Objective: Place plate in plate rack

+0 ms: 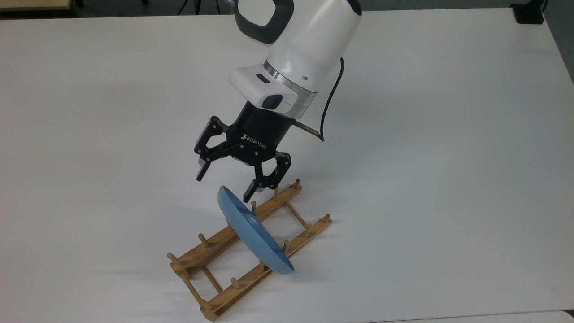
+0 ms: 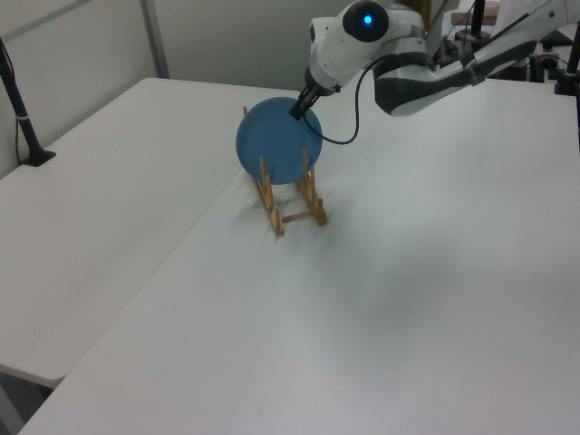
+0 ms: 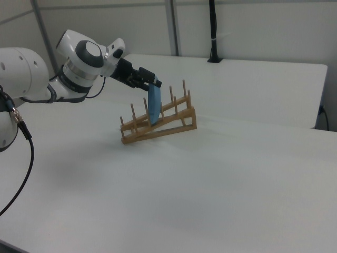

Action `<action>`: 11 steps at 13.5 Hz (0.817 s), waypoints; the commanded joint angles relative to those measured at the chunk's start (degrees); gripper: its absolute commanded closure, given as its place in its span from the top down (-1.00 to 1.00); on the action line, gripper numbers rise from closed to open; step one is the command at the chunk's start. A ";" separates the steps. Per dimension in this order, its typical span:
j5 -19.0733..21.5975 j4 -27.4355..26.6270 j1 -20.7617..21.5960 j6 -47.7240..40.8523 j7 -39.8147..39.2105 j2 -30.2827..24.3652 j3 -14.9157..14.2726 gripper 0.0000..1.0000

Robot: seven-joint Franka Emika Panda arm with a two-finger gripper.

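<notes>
Gripper: gripper [image 1: 224, 183] spread wide, empty, straddling the rim.
Plate: plate [image 1: 253, 235] on edge between the plate rack [image 1: 215, 244] pegs.
Risk: a finger [image 1: 252, 190] snagging the rim could tip it.

One plate [image 1: 251, 233], one plate rack [image 1: 210, 251] with twelve pegs, one robot hand [image 1: 224, 185]

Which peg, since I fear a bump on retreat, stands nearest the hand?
The third peg from the top view's right end on the upper rail, right beside the plate: one fingertip of the open hand hangs just over it.
</notes>
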 commanded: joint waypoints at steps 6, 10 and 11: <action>33.82 -1.46 1.72 -14.46 -14.88 -9.11 -0.15 1.00; 45.18 -4.60 1.28 -28.97 -31.50 -15.43 -0.85 1.00; 46.42 -7.32 1.02 -30.74 -33.97 -17.80 -0.94 1.00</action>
